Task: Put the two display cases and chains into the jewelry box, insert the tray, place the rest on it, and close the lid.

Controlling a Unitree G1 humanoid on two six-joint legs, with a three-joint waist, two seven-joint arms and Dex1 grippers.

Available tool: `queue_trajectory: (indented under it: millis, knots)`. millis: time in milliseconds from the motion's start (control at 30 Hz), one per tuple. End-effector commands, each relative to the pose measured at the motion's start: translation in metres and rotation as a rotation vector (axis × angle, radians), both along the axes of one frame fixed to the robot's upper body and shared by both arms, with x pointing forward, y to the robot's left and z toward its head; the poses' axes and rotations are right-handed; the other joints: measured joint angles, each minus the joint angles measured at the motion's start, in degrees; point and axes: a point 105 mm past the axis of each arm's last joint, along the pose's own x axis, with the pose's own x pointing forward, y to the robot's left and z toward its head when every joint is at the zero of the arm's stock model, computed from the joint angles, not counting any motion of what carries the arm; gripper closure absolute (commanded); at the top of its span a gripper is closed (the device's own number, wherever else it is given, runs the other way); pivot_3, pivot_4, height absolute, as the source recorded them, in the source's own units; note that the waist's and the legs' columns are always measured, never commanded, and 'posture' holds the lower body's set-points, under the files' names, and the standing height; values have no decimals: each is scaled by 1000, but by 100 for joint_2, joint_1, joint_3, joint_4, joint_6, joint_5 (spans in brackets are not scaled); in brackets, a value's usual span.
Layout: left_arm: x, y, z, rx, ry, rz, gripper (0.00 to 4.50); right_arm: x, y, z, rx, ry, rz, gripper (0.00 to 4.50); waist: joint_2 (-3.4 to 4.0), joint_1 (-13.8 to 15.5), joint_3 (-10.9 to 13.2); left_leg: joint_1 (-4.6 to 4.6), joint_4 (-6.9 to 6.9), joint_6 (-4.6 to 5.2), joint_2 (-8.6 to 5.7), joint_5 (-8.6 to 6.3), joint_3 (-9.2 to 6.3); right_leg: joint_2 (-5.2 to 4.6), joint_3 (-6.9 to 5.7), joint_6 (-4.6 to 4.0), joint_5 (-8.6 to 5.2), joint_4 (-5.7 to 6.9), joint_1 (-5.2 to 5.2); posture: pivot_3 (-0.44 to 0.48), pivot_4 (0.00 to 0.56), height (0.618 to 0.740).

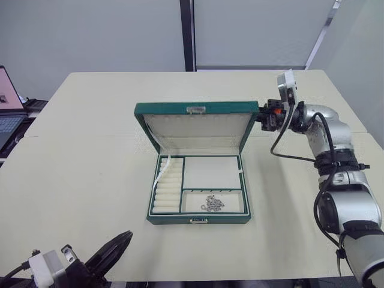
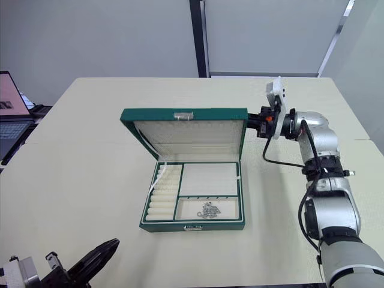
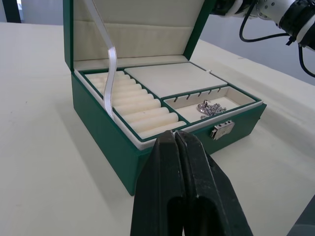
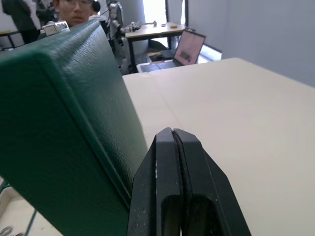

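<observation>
The right gripper (image 4: 172,135), pinched shut and empty, sat at the lid's (image 1: 198,129) three o'clock corner. The lid looked stiff and light, so a gentle push on that top edge should swing it down.

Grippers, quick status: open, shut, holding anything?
Left gripper: shut, empty, in front of the jewelry box.
Right gripper: shut, holding nothing, at the lid's right edge.

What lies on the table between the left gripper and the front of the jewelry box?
Nothing: in the left eye view, bare table separates the left gripper from the jewelry box.
</observation>
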Motion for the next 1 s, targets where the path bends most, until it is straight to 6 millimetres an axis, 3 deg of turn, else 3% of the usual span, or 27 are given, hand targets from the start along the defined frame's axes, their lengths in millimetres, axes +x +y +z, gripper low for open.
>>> queue_trajectory:
  millis: [33,300,467,633,800,900,1000]
  knots:
    - [3,-3,8,-16,-20,-7,4483,-30,2,4,-53,-10,120,4500,0,25,0,0,0,0,0,0,-2,-1,-1,0,0,-1,1,0,150,740]
    - [7,-4,7,-23,-10,-13,4483,-40,-5,-4,-65,-10,77,4500,0,37,0,3,2,2,0,-1,0,6,0,0,0,0,1,0,150,740]
    - [8,-16,8,-18,7,-87,4483,-38,-12,-10,-76,-23,15,4500,-2,47,1,2,1,2,-1,-1,1,5,0,0,0,-1,1,0,150,740]
    - [35,-20,22,29,-9,-41,4483,-33,-41,-21,-52,14,-139,4500,-5,139,3,1,6,2,-4,-1,-3,3,-1,0,0,-1,6,0,150,740]
    - [85,11,48,5,-24,162,4500,-41,-71,-43,-53,85,-274,3427,-8,127,1,4,12,2,-3,0,-13,7,-7,0,0,6,13,0,150,740]
    - [102,31,65,51,-78,191,3880,-48,-83,-54,-56,108,-340,2592,-5,95,0,5,10,-5,-3,4,-8,6,-5,0,0,9,10,0,150,740]
    - [118,58,67,105,-67,211,2999,-52,-98,-65,-67,98,-439,1754,-3,70,-1,6,7,-11,-2,7,-1,9,-1,0,0,8,5,0,150,740]
